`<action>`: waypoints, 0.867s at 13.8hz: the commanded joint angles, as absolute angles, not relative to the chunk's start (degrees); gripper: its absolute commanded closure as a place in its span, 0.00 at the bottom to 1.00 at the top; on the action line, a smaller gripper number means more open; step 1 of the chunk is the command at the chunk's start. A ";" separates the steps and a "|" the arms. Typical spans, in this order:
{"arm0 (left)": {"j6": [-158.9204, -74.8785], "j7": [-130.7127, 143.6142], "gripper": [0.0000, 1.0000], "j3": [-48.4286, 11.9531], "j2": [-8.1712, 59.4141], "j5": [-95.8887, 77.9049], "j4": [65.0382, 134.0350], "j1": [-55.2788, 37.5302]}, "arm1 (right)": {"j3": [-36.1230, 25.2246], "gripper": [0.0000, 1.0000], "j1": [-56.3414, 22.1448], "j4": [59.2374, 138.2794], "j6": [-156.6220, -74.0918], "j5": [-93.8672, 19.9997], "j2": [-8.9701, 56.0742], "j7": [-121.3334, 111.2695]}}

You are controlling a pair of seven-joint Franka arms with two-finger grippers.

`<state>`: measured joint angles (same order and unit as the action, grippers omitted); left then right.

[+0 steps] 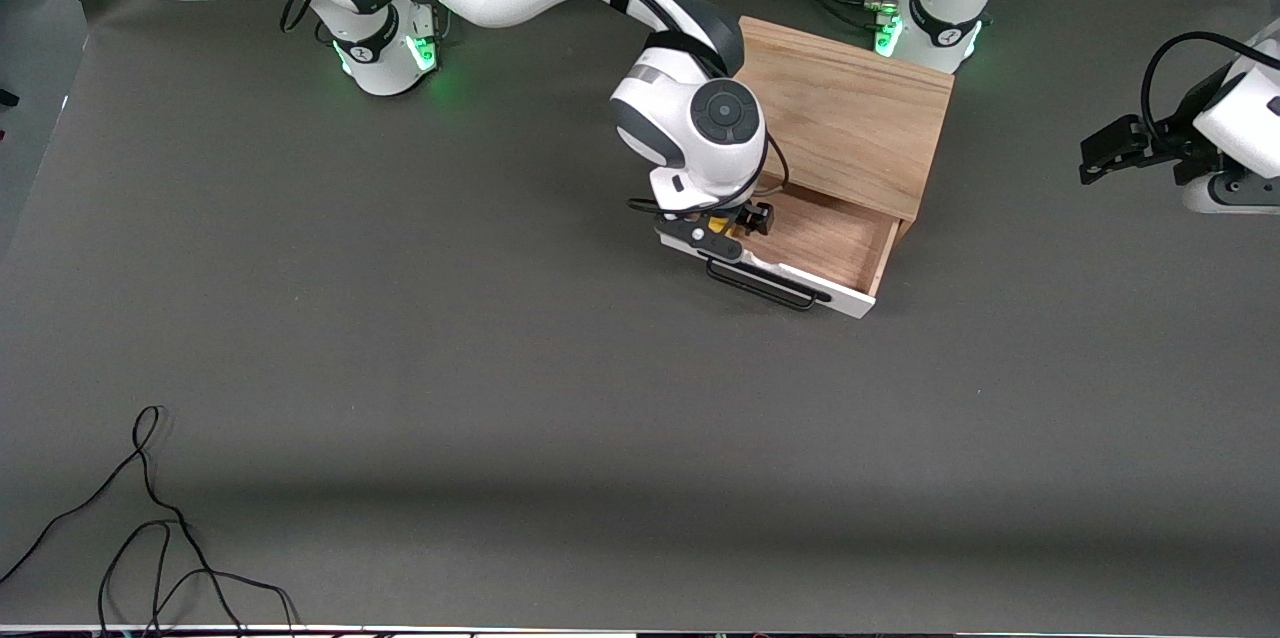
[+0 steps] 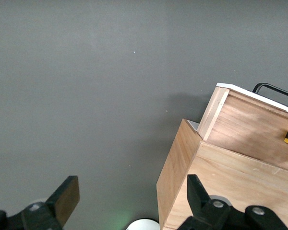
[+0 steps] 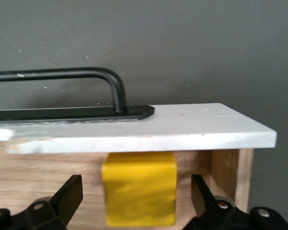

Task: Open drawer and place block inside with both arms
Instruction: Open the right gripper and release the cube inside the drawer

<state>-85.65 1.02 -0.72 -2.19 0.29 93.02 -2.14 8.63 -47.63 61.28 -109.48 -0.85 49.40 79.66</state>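
Drawer [image 1: 830, 243]: pulled out of the wooden cabinet [image 1: 850, 113].
Block [image 3: 139, 194]: yellow, in the drawer, up against the white front panel.
Right gripper [image 1: 728, 226]: over the drawer, jaws spread wide on each side of the block, not gripping it.
Left gripper [image 2: 129, 201]: waits off by the cabinet, jaws released, nothing in them.
Counter [image 1: 400, 368]: dark grey.

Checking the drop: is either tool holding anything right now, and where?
Nothing is held. The right tool stands open around the yellow block in the drawer; the left tool is open.

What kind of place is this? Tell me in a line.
Probably a robotics lab test bench: two fixed arms with green-lit bases, a grey mat-covered table holding one wooden cabinet, and loose cables.
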 commanded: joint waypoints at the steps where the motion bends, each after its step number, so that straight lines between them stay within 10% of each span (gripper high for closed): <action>1: -84.81 0.26 0.00 -1.14 -3.08 0.26 92.99 -1.41 | 8.44 0.00 -46.68 60.91 -105.75 -1.23 43.88 80.24; 8: -84.90 0.26 0.00 -1.05 -3.08 0.26 92.81 -1.49 | 7.13 0.00 -38.86 61.26 -86.96 -1.05 26.75 69.11; 12: -84.90 0.26 0.00 -1.05 -2.99 0.26 92.81 -1.49 | -6.63 0.00 -36.74 61.35 -75.52 -0.26 18.21 48.78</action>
<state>-85.63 1.00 -0.74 -2.22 0.29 92.96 -1.87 0.40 -36.58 59.15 -78.78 -0.55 22.09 60.52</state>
